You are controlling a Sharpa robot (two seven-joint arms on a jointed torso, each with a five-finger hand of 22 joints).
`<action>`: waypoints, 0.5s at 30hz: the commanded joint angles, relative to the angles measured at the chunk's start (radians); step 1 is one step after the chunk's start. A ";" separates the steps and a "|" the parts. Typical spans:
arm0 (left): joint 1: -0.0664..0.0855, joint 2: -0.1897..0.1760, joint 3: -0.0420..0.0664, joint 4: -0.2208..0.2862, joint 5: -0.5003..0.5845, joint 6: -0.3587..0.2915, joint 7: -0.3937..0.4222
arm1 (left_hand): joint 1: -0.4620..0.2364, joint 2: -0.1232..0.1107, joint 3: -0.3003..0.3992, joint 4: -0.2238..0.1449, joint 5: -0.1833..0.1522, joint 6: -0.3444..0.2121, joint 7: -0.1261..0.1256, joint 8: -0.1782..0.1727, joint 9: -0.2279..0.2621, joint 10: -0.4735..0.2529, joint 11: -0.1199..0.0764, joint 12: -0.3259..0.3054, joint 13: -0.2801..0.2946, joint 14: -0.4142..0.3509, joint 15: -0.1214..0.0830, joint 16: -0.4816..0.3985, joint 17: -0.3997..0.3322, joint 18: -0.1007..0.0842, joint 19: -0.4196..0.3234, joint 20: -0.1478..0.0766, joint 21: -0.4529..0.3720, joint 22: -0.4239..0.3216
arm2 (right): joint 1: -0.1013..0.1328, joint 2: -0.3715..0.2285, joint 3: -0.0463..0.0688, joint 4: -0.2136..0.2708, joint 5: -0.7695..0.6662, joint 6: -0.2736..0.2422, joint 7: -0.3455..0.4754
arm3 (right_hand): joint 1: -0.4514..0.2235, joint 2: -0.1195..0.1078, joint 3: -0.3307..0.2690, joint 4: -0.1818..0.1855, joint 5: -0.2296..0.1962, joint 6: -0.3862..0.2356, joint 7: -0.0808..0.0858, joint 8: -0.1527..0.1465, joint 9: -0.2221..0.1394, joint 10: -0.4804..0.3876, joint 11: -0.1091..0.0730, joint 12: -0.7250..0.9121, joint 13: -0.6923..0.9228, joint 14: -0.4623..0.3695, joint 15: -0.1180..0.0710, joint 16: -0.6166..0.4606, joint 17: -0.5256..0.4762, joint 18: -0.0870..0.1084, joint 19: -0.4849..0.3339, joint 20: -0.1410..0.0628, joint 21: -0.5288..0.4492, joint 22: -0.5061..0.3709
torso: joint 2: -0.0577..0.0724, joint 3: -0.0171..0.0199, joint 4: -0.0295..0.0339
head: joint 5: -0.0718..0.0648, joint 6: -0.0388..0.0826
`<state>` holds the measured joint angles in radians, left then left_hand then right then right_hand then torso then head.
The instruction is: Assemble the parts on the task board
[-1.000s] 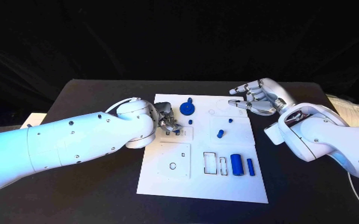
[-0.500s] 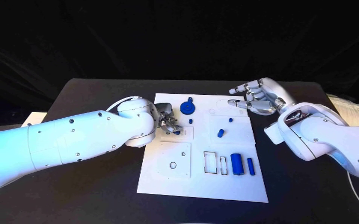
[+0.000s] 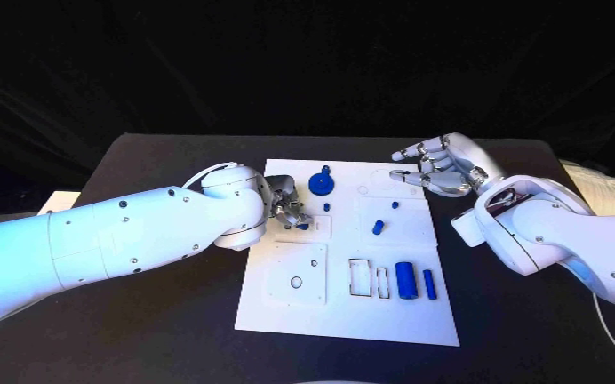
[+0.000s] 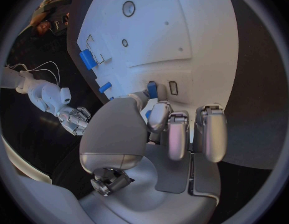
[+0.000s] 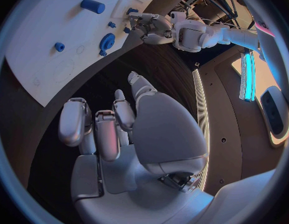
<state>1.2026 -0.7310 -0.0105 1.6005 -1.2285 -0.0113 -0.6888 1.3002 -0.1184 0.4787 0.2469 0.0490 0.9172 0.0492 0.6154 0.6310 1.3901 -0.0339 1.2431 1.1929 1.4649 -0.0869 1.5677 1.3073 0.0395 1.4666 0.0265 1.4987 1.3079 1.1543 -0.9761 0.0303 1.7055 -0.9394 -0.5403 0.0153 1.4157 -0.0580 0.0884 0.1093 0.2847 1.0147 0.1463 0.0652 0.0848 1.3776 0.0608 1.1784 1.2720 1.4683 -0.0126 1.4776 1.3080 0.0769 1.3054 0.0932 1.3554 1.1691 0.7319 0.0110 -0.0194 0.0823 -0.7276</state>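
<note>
The white task board [image 3: 289,308] lies mid-table. My left hand [image 3: 284,208] hovers over its left edge, fingers curled down. In the left wrist view the thumb and a fingertip [image 4: 158,115] pinch a small blue part [image 4: 151,90] held above the board [image 4: 194,30] beside a narrow slot. My right hand [image 3: 443,167] hovers off the board's far right corner, fingers spread, holding nothing. Loose on the board are a blue gear [image 3: 322,185], a short blue piece [image 3: 379,228], a blue cylinder [image 3: 405,281] and a thin blue bar [image 3: 429,285].
Two small blue pegs [image 3: 328,207] [image 3: 395,205] stand on the board's far half. Rectangular cut-outs [image 3: 360,279] lie left of the cylinder. The black table [image 3: 167,313] has bare room on both sides of the board. My right wrist view shows the gear [image 5: 107,41] and the left hand [image 5: 147,25].
My left hand has shifted very slightly over the board's left edge. The right hand and the loose parts stay where they were.
</note>
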 commanded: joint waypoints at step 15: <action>-0.005 0.017 -0.006 -0.033 0.040 0.050 -0.048 | -0.119 -0.049 -0.032 -0.002 -0.002 0.078 -0.037 0.034 0.019 0.020 -0.018 0.012 0.015 0.106 -0.012 0.003 0.263 -0.012 0.036 -0.009 0.004 0.157 | -0.001 -0.006 0.000 0.015 -0.013 0.004 0.006 | -0.005 0.000 0.000 0.001 0.004 -0.008 0.001 0.001 -0.001 -0.002 -0.004 -0.007 -0.003 0.063 -0.002 -0.006 0.085 0.012 -0.002 0.002 -0.006 -0.004 | 0.001 0.0010 -0.0007 | -0.001 0.006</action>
<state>1.2038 -0.7180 -0.0112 1.5669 -1.2079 0.0043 -0.6901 1.1910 -0.1655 0.4515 0.2457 0.0513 0.9903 0.0120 0.6464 0.6515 1.4046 -0.0484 1.2516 1.2070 1.4669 -0.0937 1.5677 1.3081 0.0395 1.4666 0.0265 1.4987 1.3077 1.1541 -0.9822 0.0303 1.7179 -0.9409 -0.5407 0.0152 1.4157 -0.0580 0.0885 0.1092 0.2847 1.0146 0.1463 0.0652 0.0848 1.3774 0.0610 1.1745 1.2715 1.4683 -0.0126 1.4776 1.3078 0.0769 1.3054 0.0932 1.3555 1.1665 0.7314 0.0124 -0.0201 0.0812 -0.7228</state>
